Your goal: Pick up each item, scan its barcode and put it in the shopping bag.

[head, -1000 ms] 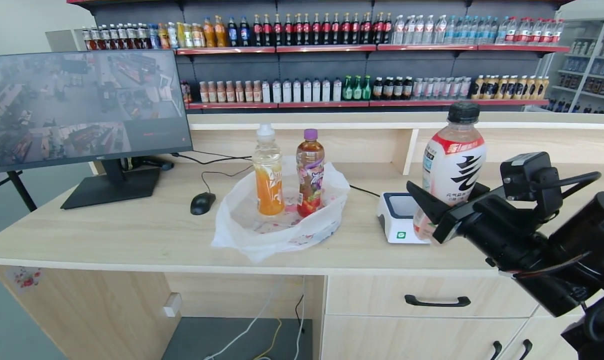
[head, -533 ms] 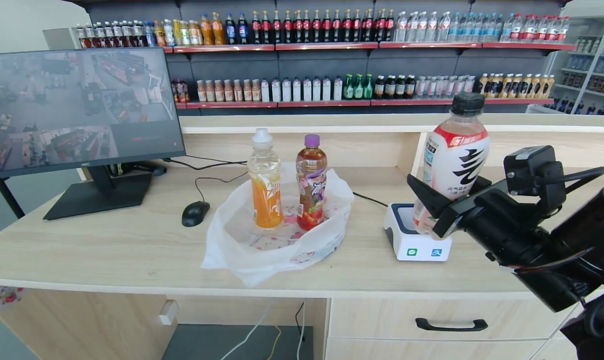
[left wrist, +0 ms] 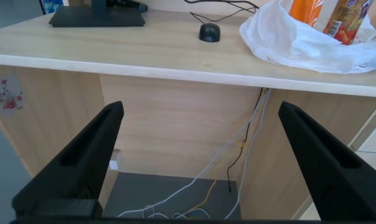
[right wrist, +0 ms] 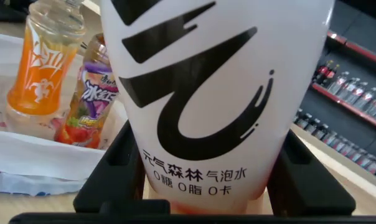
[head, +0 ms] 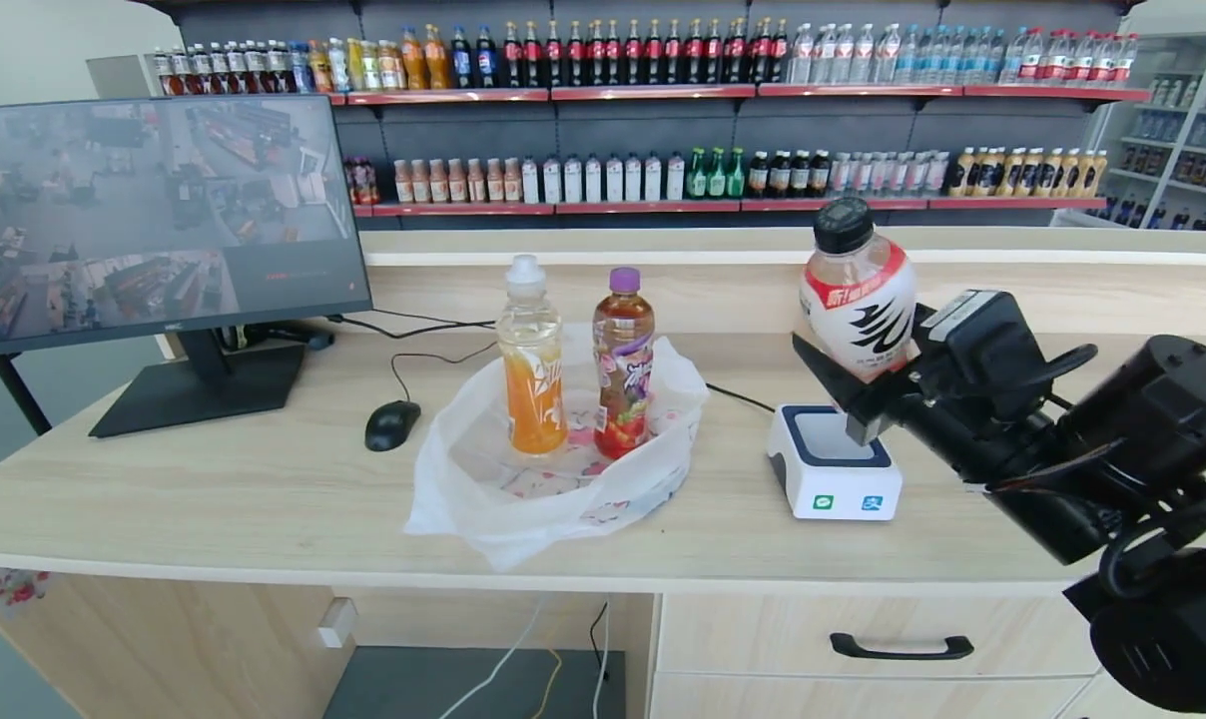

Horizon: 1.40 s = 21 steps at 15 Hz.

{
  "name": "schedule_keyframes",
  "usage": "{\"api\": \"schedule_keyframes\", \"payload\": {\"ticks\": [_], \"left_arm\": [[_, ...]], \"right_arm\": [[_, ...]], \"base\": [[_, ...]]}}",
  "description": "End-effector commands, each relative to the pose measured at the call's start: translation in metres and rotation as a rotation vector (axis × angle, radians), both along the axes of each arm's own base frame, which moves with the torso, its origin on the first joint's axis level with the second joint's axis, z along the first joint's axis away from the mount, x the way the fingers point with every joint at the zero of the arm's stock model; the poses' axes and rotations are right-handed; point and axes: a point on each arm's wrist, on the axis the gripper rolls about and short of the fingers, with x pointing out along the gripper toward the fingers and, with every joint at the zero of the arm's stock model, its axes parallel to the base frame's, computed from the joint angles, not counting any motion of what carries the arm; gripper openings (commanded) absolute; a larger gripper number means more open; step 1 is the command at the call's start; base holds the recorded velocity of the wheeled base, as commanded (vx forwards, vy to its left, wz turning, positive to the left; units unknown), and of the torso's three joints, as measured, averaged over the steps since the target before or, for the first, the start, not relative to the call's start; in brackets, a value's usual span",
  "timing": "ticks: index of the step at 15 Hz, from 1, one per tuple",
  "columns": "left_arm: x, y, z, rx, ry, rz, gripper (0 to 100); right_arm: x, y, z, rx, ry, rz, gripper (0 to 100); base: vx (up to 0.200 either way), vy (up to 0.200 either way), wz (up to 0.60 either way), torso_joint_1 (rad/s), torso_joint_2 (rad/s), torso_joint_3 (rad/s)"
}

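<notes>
Swung: right gripper [head: 858, 384] carries white bottle [head: 856, 300] from beside scanner [head: 833, 479] to above it, tilted, clamped low | left gripper [left wrist: 199, 109] spread empty, well left of scanner | risk: tilted bottle slips, barcode misses scanner

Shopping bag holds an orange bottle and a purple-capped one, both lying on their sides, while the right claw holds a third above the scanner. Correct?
No: the head view shows the orange bottle and the purple-capped bottle standing upright in the shopping bag. The right claw does hold a third bottle above the scanner.
</notes>
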Motion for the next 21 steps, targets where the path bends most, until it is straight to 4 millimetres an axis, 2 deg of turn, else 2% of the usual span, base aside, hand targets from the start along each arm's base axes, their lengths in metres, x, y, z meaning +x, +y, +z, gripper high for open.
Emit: {"api": "schedule_keyframes", "payload": {"ticks": [1,3,7,17,21], "left_arm": [[0.000,0.000,0.000,0.000,0.001,0.000,100],[0.000,0.000,0.000,0.000,-0.001,0.000,100],[0.000,0.000,0.000,0.000,-0.001,0.000,100],[0.000,0.000,0.000,0.000,-0.001,0.000,100],[0.000,0.000,0.000,0.000,-0.001,0.000,100]], "right_arm": [[0.018,0.001,-0.002,-0.055,-0.040,-0.042,0],[0.023,-0.002,-0.004,-0.122,-0.073,-0.050,0],[0.025,-0.014,-0.023,-0.253,-0.065,-0.028,0],[0.030,-0.009,-0.040,-0.356,-0.079,0.086,0],[0.038,-0.023,-0.045,-0.372,-0.070,0.077,0]], "base": [[0.000,0.000,0.00,0.000,0.00,0.000],[0.000,0.000,0.00,0.000,0.00,0.000],[0.000,0.000,0.00,0.000,0.00,0.000],[0.000,0.000,0.00,0.000,0.00,0.000],[0.000,0.000,0.00,0.000,0.00,0.000]]}}
